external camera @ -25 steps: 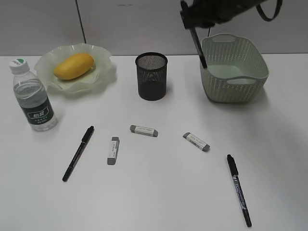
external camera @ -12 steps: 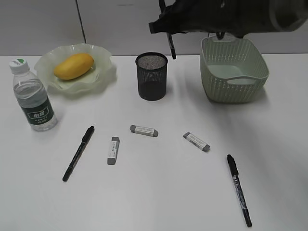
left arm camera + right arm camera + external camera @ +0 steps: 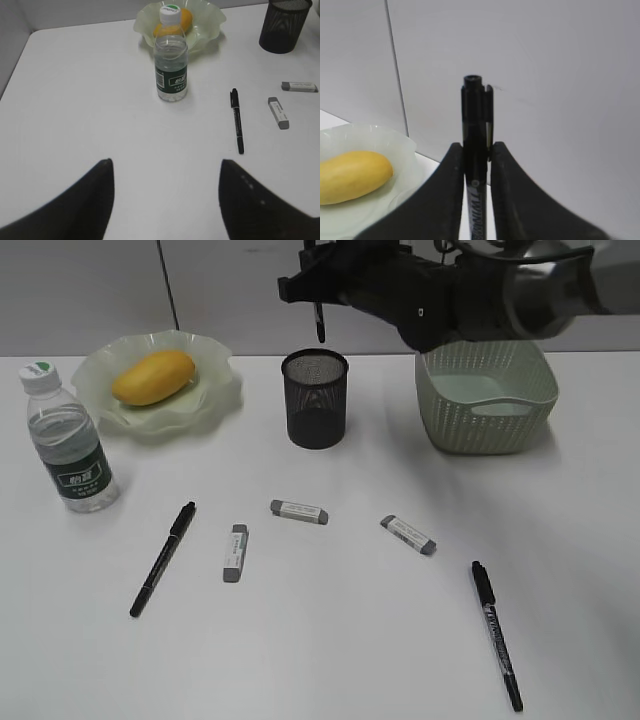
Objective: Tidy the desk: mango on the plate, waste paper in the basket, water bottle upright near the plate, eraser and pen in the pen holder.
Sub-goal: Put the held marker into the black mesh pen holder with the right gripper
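Black pen (image 3: pixel 319 322) clamped upright in right tool (image 3: pixel 318 300), above pen holder (image 3: pixel 315 398).

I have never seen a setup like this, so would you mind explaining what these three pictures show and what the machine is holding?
It is a two-armed robot tidying a white desk. The wide picture is from a camera facing the desk; the other two are from cameras on each wrist. The right gripper is shut on a black pen, held above the black mesh pen holder. The left gripper hangs open, holding nothing. A mango lies on the green plate, with a water bottle upright beside it. Two more pens, three erasers and a green basket are also on the desk.
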